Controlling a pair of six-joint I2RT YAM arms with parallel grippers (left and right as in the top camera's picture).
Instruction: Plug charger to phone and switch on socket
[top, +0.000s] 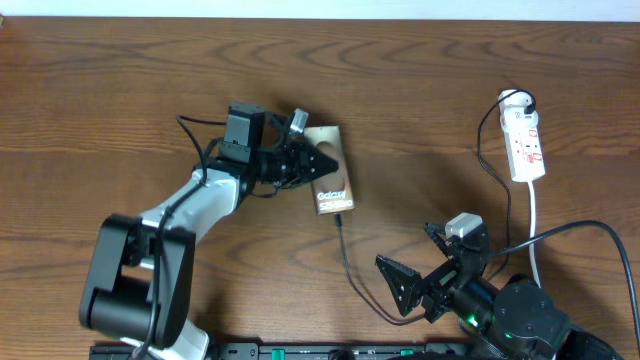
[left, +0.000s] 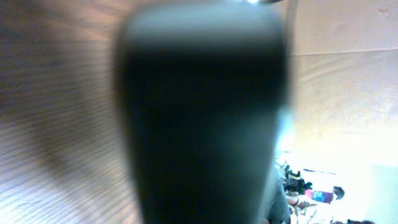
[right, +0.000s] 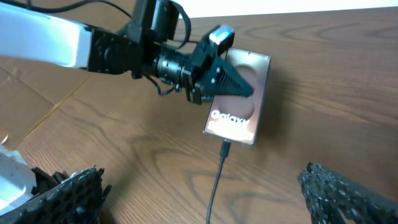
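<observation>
Phone (top: 336, 188): grey-brown, white "Galaxy" lettering, darker oval. Charger cable (top: 345, 258): black. Power strip (top: 526, 150): white, red switch marks. Table (top: 430, 90): brown wood grain. Left arm (top: 200, 200): white shell, black joints.

the only legible text is white "galaxy" on the phone (right: 258, 74) screen, just beyond the jaw tips of the left gripper (right: 245, 92). a smaller line beneath it and the red marks on the socket (top: 526, 148) cannot be read.
</observation>
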